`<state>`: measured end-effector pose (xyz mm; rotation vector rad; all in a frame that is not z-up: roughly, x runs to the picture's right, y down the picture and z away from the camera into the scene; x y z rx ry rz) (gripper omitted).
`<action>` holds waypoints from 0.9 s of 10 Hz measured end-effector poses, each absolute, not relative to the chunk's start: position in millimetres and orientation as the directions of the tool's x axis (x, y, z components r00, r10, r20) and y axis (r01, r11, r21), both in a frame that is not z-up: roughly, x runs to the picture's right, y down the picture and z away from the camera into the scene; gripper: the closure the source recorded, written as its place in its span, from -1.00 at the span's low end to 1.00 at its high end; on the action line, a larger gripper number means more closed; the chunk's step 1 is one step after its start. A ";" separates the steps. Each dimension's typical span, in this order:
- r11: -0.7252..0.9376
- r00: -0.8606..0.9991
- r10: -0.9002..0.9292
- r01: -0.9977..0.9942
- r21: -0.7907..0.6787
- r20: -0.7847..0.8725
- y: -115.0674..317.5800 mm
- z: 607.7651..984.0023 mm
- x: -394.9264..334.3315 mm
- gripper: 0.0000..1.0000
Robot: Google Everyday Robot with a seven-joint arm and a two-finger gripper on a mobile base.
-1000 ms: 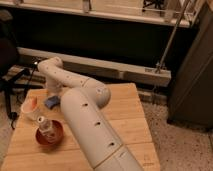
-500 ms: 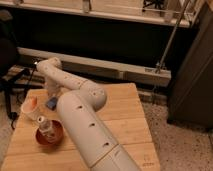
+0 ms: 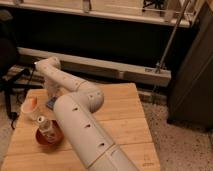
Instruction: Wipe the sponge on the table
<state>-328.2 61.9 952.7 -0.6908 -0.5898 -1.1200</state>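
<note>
A: Barely anything shifted. The arm (image 3: 82, 132) reaches across as before.
B: And the sponge (image 3: 51, 103)?
A: Past the red bowl (image 3: 41, 140), on the table's (image 3: 125, 116) far-left part, with the gripper (image 3: 52, 94) right at it. Open or closed, I cannot tell.

A: What changed over the last second?
B: Very little. The arm's elbow (image 3: 92, 97) crept slightly left, and the thick lower link went with it.
A: And the claw?
B: The claw (image 3: 52, 95) is low at the far-left of the desk (image 3: 125, 117), right at the sponge (image 3: 50, 103); open or closed, I cannot tell. The wrist above it nudged left too.
</note>
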 end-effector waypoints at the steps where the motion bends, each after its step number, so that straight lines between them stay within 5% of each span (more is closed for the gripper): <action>1: 0.268 0.334 -0.603 0.940 -0.211 0.724 58.8 953.4 -320.1 0.54; 9: 0.267 0.445 -0.545 0.895 -0.357 0.711 67.5 965.9 -217.6 0.54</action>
